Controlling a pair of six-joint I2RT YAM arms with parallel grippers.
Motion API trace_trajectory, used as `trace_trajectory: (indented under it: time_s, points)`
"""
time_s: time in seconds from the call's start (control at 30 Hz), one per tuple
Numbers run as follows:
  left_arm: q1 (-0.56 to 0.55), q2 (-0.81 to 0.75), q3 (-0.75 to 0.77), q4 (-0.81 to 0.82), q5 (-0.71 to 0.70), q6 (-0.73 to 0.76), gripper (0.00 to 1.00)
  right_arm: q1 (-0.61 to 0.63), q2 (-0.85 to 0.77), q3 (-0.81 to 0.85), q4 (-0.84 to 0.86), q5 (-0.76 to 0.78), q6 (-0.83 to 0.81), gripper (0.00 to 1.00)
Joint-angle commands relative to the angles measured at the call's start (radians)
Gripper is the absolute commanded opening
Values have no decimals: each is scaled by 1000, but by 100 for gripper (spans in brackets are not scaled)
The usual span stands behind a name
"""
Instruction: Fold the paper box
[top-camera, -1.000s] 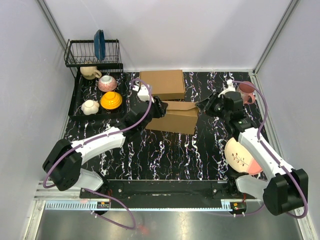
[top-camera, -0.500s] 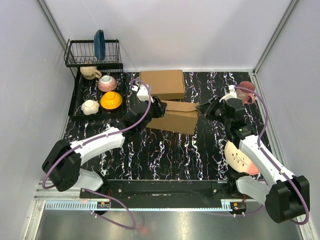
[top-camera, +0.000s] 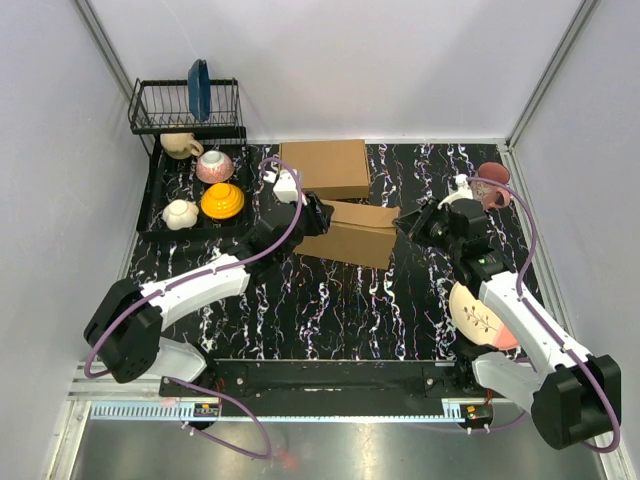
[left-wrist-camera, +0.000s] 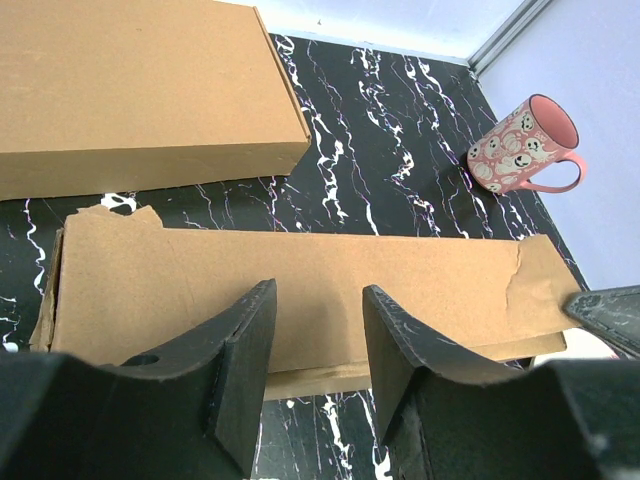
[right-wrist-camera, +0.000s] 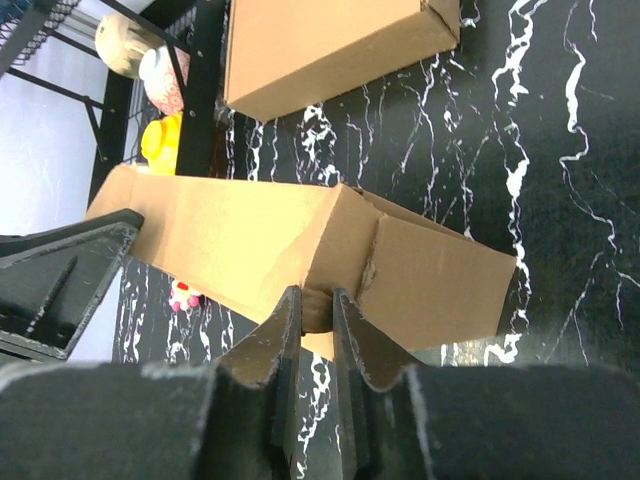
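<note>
Across the black, white-veined tabletop (top-camera: 330, 300), closed in by white walls at the back and on both sides, most objects sit toward the far edge. A wire dish rack (top-camera: 185, 105) holding a blue plate (top-camera: 199, 88) stands in the far-left corner, with cups and an orange bowl (top-camera: 221, 200) on the dark tray in front of it. A formed cardboard box (top-camera: 325, 167) lies at far centre. A pink mug (top-camera: 492, 180) stands near the right wall.

The paper box (top-camera: 350, 235) lies mid-table, just in front of the formed box with a narrow strip of tabletop between them. It is partly folded, and its top panel is torn at the left end and bent down at the right end.

The left fingers (left-wrist-camera: 240, 370) are spread apart at the box's left end, with the cardboard panel showing in the gap. The right fingers (right-wrist-camera: 275, 340) are closed on a thin cardboard edge at its right end.

A flower-patterned plate (top-camera: 480, 315) lies under the right arm. Bare tabletop stretches between the two arms in front of the paper box.
</note>
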Motion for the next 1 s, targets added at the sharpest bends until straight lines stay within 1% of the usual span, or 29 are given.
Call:
trace_trajectory:
  time_s: [0.0,0.03,0.13,0.17,0.2,0.27,0.3,0.33,0.37,0.5,0.6,0.63,0.67,0.7,0.73,0.77,0.8,0.87,0.9,0.97]
  points:
    - [4,16,-6,-54,-30,1,47,-7,56,-52,-366,108,-66,16]
    - [4,18,-9,-54,-30,-2,47,-7,62,-52,-382,108,-66,17]
    - [4,21,-15,-54,-30,-5,47,-7,55,-47,-410,108,-70,25]
    - [4,21,-17,-54,-29,-4,47,-7,40,-44,-409,108,-67,29]
    - [4,21,-17,-53,-29,-7,47,-7,0,-35,-406,116,-58,36]
    - [4,19,-17,-56,-27,-5,47,-7,-67,-12,-407,123,-43,41]
    - [4,19,-17,-57,-29,-4,47,-9,-86,26,-412,136,-38,47]
    - [4,18,-17,-58,-30,-2,47,-8,-100,52,-418,142,-38,49]
    - [4,15,-17,-59,-32,-2,47,-9,-112,115,-428,157,-41,51]
    - [4,13,-14,-62,-35,2,47,-7,-108,258,-468,168,-70,54]
    - [4,16,-14,-65,-35,2,47,-7,-96,309,-447,168,-81,54]
    - [4,15,-15,-61,-38,4,47,-7,-99,306,-423,168,-69,46]
    - [4,15,-17,-61,-36,4,47,-9,-109,280,-384,110,-61,34]
    - [4,16,-17,-61,-36,5,47,-8,-115,260,-278,72,-46,26]
    - [4,18,-17,-61,-36,4,47,-7,-120,237,-224,38,-23,19]
    - [4,18,-17,-62,-35,4,47,-9,-115,199,-171,-25,29,9]
    - [4,18,-17,-62,-36,5,46,-11,-105,185,-90,-51,46,7]
    - [4,15,-18,-62,-36,4,47,-14,-56,157,-39,-112,86,3]
    - [4,13,-20,-62,-35,7,47,-17,-40,145,-1,-125,98,3]
    - [4,9,-21,-62,-36,7,47,-24,-2,107,18,-148,111,2]
